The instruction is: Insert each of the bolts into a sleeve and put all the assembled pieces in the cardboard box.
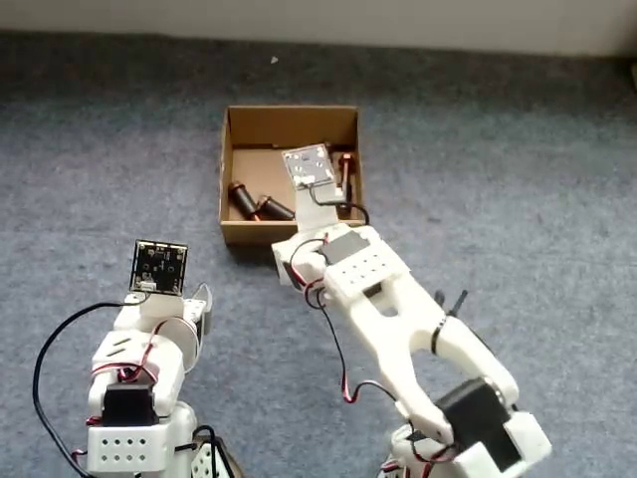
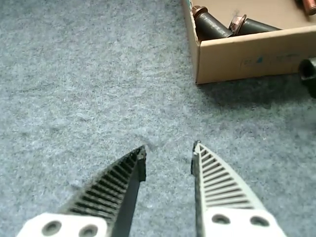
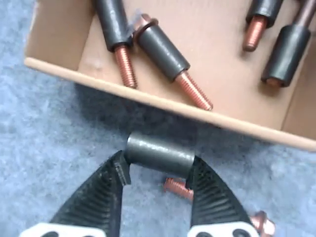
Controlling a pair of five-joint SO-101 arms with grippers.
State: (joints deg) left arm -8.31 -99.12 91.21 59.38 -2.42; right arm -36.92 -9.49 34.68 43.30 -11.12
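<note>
right wrist view shows you the right gripper (image 3: 158, 170) clamped on a dark sleeve (image 3: 159, 154), held crosswise between its fingers just outside the near wall of the cardboard box (image 3: 148, 101). a copper bolt (image 3: 178, 188) lies on the grey carpet (image 3: 49, 148) right by that sleeve. four assembled pieces (image 3: 160, 47) lie inside the box. your left gripper (image 2: 168, 158) hangs spread and empty above the carpet, near a box corner.

Grey carpet (image 1: 518, 149) meets a pale wall (image 1: 398, 20) behind.
</note>
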